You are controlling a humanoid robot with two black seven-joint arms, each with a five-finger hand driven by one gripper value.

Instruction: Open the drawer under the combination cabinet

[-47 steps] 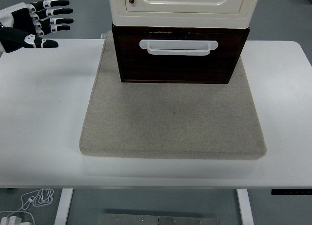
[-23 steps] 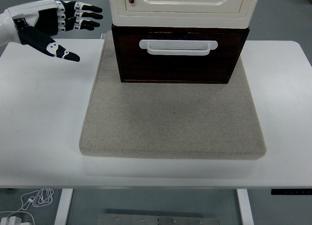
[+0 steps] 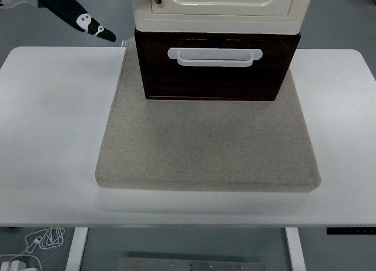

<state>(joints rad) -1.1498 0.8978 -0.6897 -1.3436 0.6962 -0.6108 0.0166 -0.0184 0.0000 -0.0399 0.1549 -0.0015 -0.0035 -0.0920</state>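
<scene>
The counter lies bare along its left, right and near edges. The mat is clear in front of the drawer, leaving open room before the handle. The cabinet fills the far middle, blocking passage there. The left hand, fingers spread, hovers off the far left corner, beside the cabinet.

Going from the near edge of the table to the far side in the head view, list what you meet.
Bare strip of white table → grey rectangular felt mat → dark brown drawer with its white bar handle → cream upper cabinet stacked on top of it.
</scene>
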